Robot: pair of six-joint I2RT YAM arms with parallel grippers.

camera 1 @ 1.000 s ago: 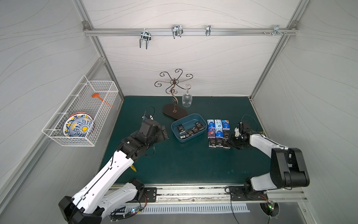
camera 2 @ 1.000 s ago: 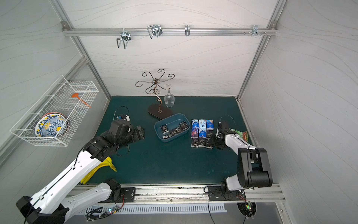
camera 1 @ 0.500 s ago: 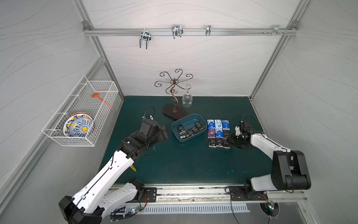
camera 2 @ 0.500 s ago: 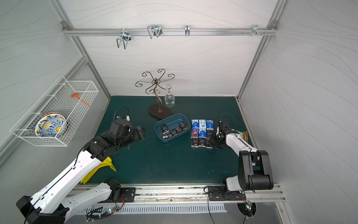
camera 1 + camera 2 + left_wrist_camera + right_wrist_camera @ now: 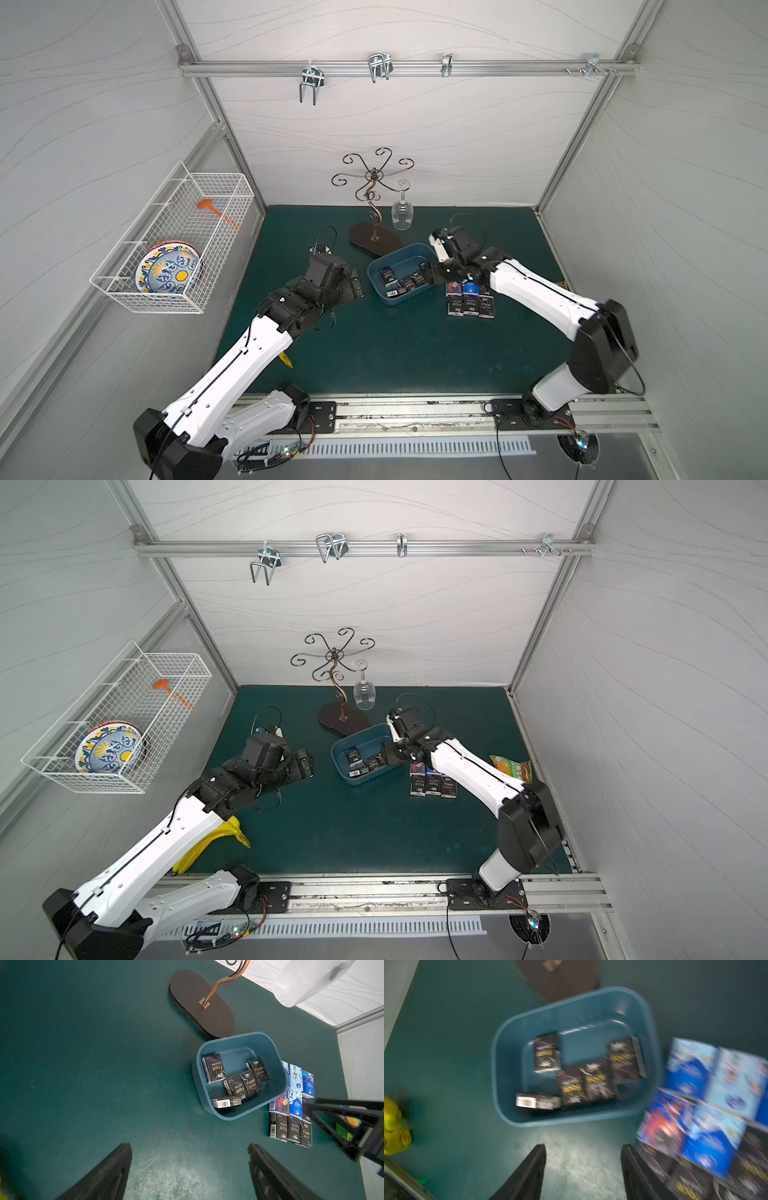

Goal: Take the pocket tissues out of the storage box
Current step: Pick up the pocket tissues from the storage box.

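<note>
Right gripper (image 5: pixel 583 1147) empty, jaws apart, hovers by box (image 5: pixel 234 1057) rim; five black tissue packs (image 5: pixel 214 1068) lie inside, others in rows on bench (image 5: pixel 124 1064) beside it; left gripper (image 5: pixel 189 1145) apart, idle; advice: descend over lone flat pack, straddle narrow sides, clear wall.

The gold word "Face" stands on the black pocket tissues (image 5: pixel 250 1081) inside the storage box (image 5: pixel 228 1047) and on the black packs (image 5: pixel 291 1129) beside it, while one edge-on pack (image 5: pixel 225 1103) shows a barcode with unreadable digits.
</note>
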